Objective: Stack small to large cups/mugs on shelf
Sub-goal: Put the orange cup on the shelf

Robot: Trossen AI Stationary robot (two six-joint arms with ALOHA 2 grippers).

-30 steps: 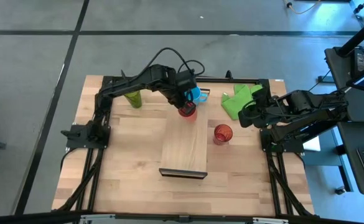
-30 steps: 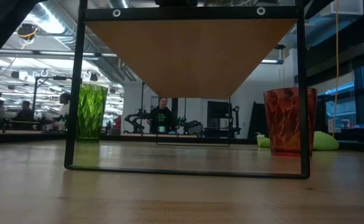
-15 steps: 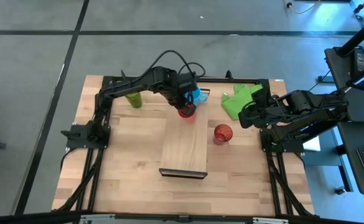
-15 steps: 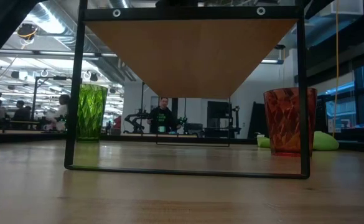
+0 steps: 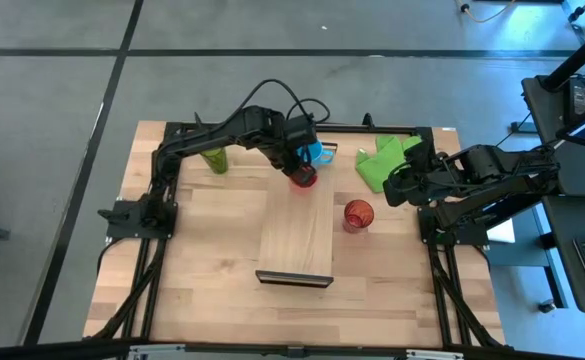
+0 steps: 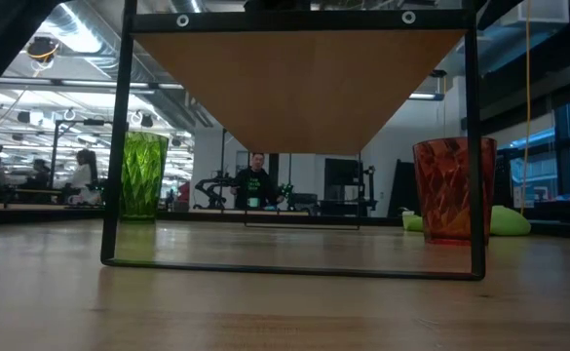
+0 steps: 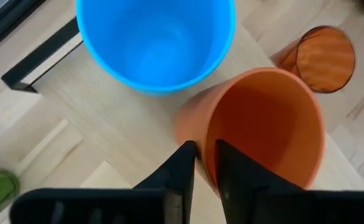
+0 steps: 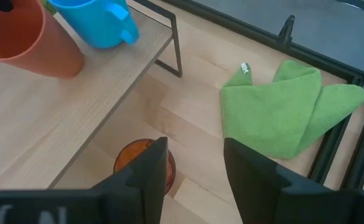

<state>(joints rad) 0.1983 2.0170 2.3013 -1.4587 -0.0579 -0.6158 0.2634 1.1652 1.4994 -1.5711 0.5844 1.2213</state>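
Red plastic meets wood as the left gripper (image 7: 205,163), fingers straddling the small red cup's (image 7: 262,127) rim with slack showing, sets it on the shelf (image 5: 297,236) beside the blue mug (image 7: 157,40); withdrawal looks next, the right gripper (image 8: 193,163) spread idle.

Shelf (image 5: 295,235) matt pale wood; blue mug (image 7: 157,40) smooth plastic.
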